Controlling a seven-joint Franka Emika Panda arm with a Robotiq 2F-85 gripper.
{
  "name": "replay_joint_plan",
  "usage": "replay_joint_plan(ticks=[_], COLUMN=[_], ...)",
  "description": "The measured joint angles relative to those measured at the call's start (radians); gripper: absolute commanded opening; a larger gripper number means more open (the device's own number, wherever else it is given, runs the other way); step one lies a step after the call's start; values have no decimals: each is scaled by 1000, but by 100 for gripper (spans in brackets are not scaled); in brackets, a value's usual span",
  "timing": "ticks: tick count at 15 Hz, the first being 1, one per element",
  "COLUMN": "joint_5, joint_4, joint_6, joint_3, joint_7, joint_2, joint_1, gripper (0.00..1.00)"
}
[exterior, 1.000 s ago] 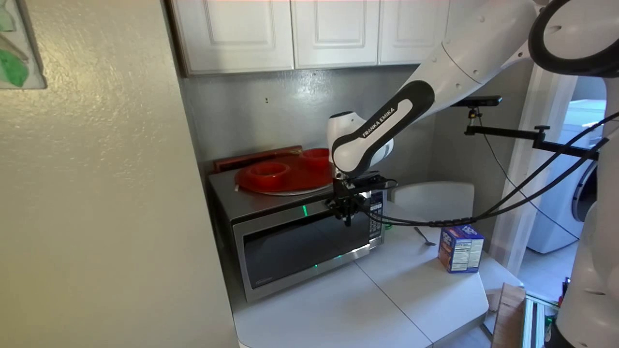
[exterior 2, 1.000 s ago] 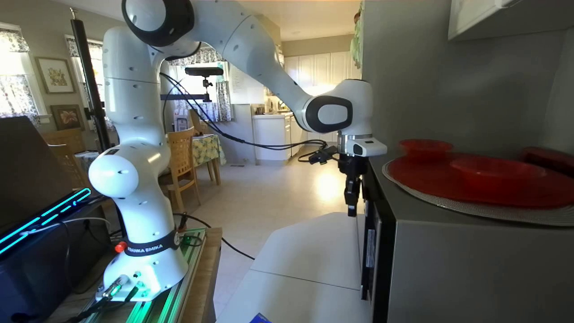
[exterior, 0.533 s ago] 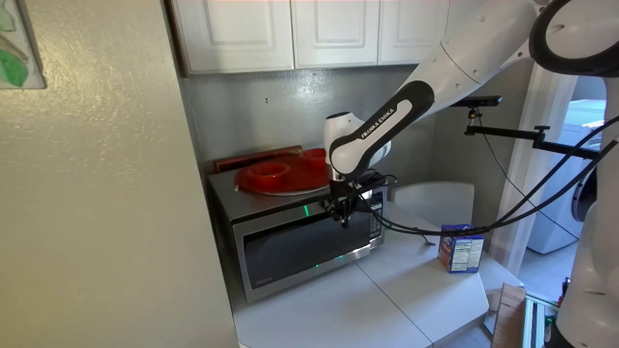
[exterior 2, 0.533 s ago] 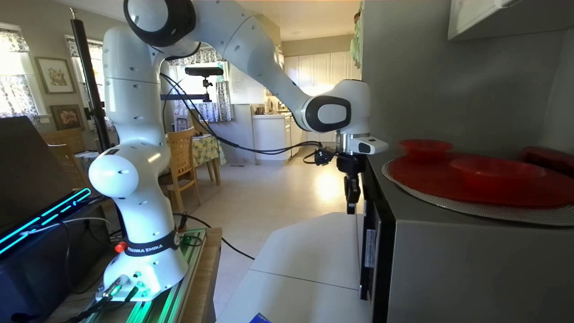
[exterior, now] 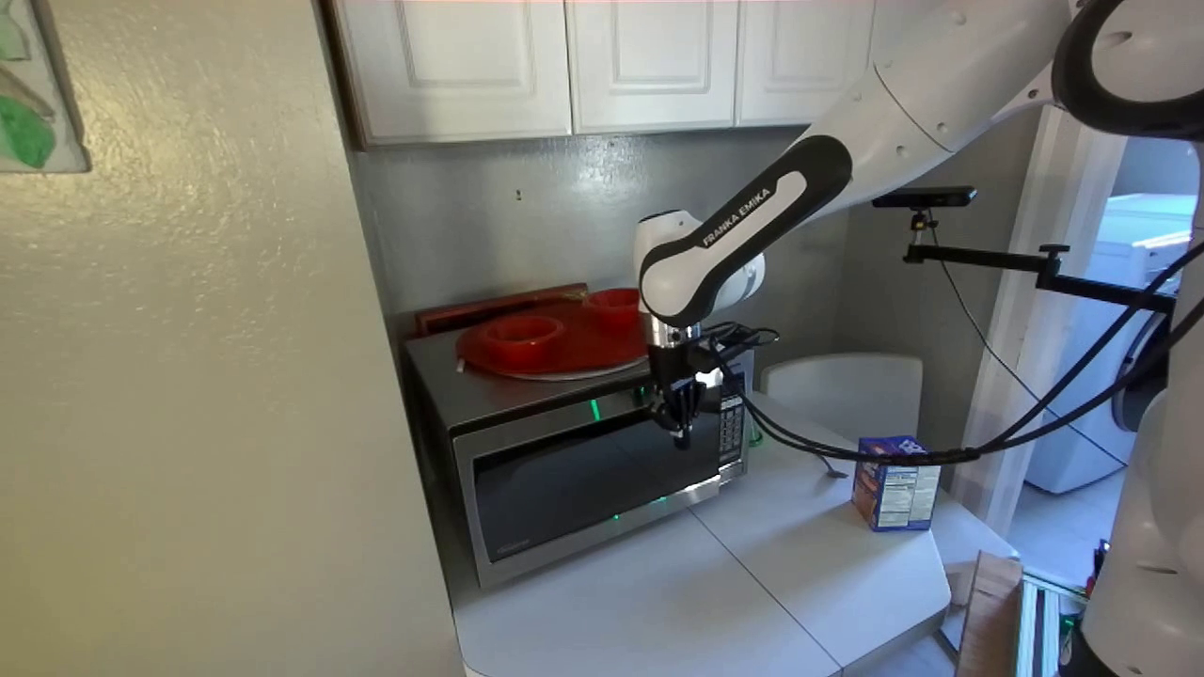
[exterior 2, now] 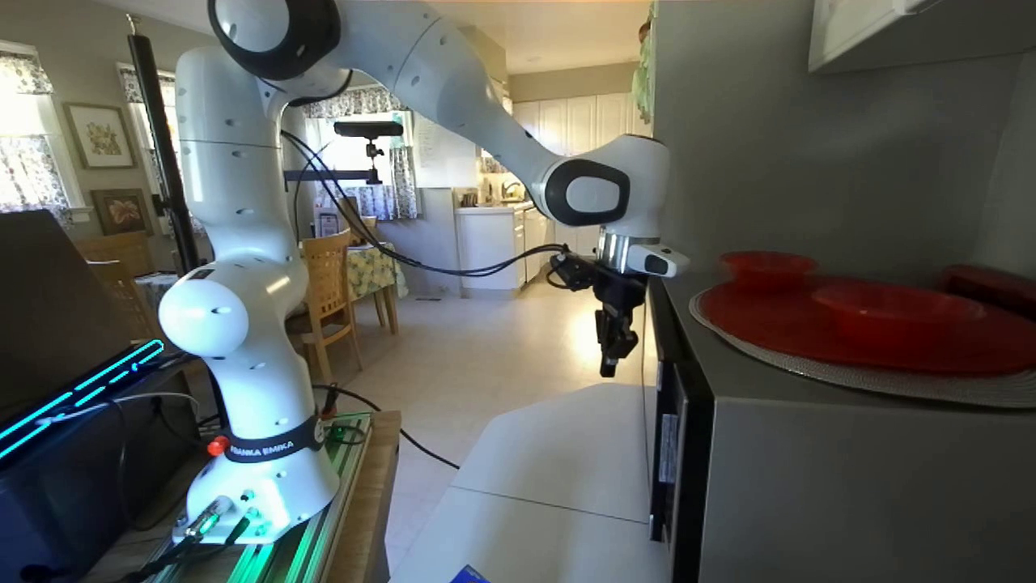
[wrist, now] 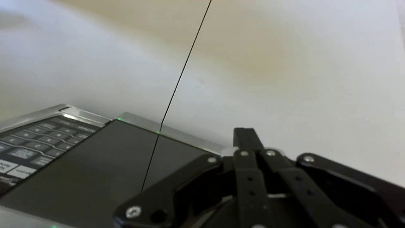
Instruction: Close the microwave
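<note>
The silver-and-black microwave (exterior: 583,489) stands on the white table, and its side and front edge show in an exterior view (exterior 2: 842,478). Its dark glass door looks shut or nearly shut; it also shows in the wrist view (wrist: 88,167), where its edge stands slightly out from the control panel (wrist: 44,139). I cannot tell whether it is latched. My gripper (exterior: 682,438) hangs in front of the door near the control panel side. In an exterior view, the gripper (exterior 2: 609,368) is apart from the door, fingers pointing down. In the wrist view its fingertips (wrist: 248,136) are together, holding nothing.
Red dishes on a silver-grey mat (exterior: 555,353) lie on top of the microwave. A blue box (exterior: 898,484) and a spoon (exterior: 830,465) are on the white table (exterior: 658,602). White cabinets (exterior: 649,66) hang above. Arm cables (exterior: 847,458) loop beside the gripper.
My gripper moves back from the microwave front and slightly up, and it tilts a little. The microwave and its door show no visible change.
</note>
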Motion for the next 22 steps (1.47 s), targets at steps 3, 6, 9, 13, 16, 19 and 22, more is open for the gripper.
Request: replay_joint_plan(ticks=[3, 6, 9, 13, 16, 19, 22], joint_5=[51, 85, 113, 130, 130, 130, 130], joint_4=[-1, -7, -27, -59, -77, -86, -98], joint_6=[-123, -222, -262, -290, -323, -359, -381], joint_3=[-4, -16, -36, -67, -79, -81, -79], joint_7=[-28, -37, -27, -13, -1, 46, 113], joint_2=[-51, -114, -188, -292, -362, -433, -498], joint_1=[-14, -27, -42, -67, -81, -90, -95], gripper=[0, 0, 27, 54, 74, 96, 100])
